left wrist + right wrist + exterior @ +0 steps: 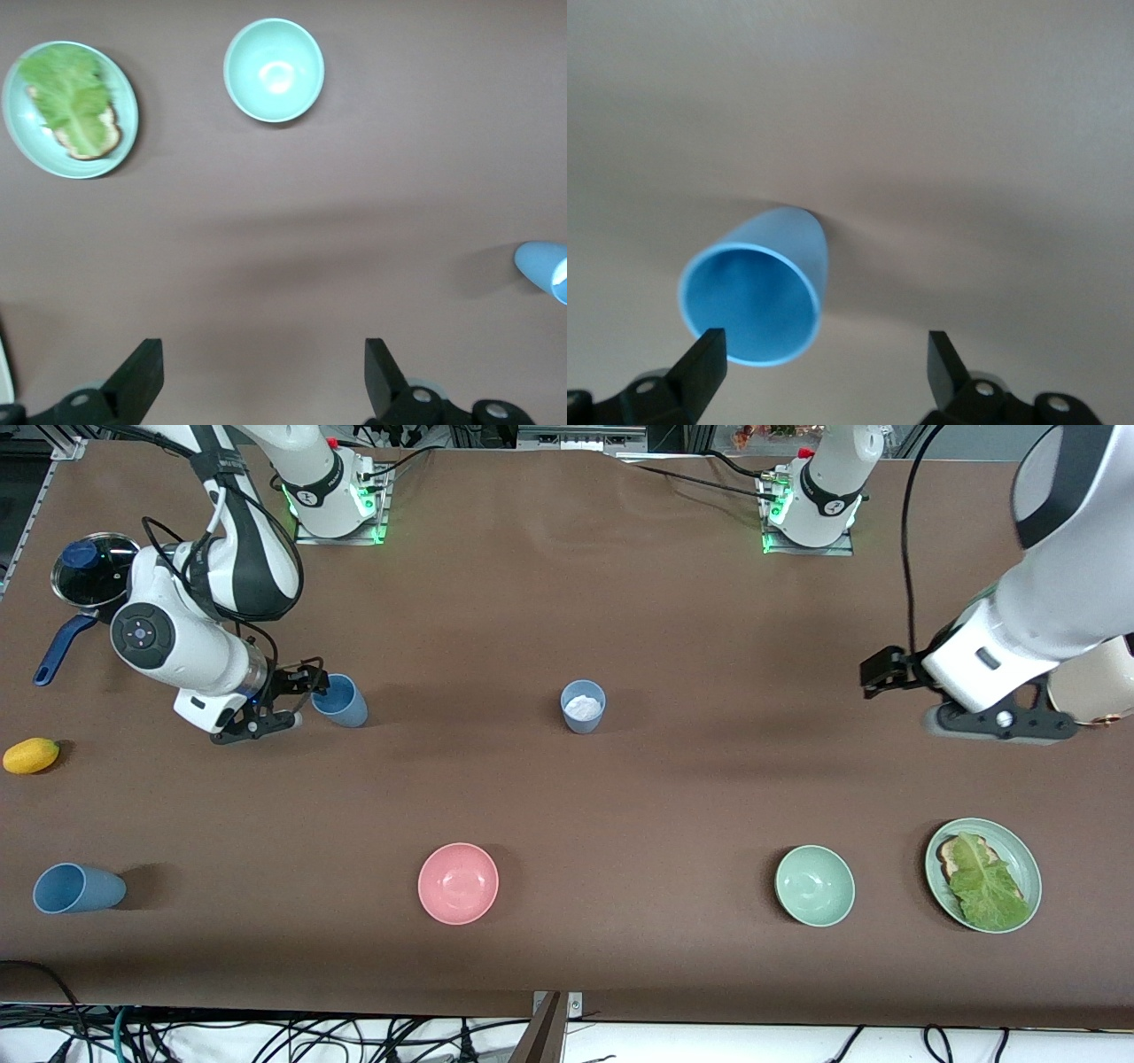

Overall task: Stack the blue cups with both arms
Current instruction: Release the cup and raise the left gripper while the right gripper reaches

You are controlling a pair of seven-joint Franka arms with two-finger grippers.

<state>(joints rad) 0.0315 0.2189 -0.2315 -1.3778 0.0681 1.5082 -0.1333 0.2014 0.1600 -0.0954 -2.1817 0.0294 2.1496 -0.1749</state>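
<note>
Right gripper (312, 695), fingers spread wide and holding nothing, sits at a blue cup (341, 700) mid-left of frame; left gripper (873, 673), also wide open and empty, is moving at far right.

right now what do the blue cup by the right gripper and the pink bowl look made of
Blue cup: likely matte plastic, with even dusty colour and no sharp glare. Pink bowl: probably plastic or melamine, smooth with a soft sheen inside. Neither is certain by look alone.
</note>
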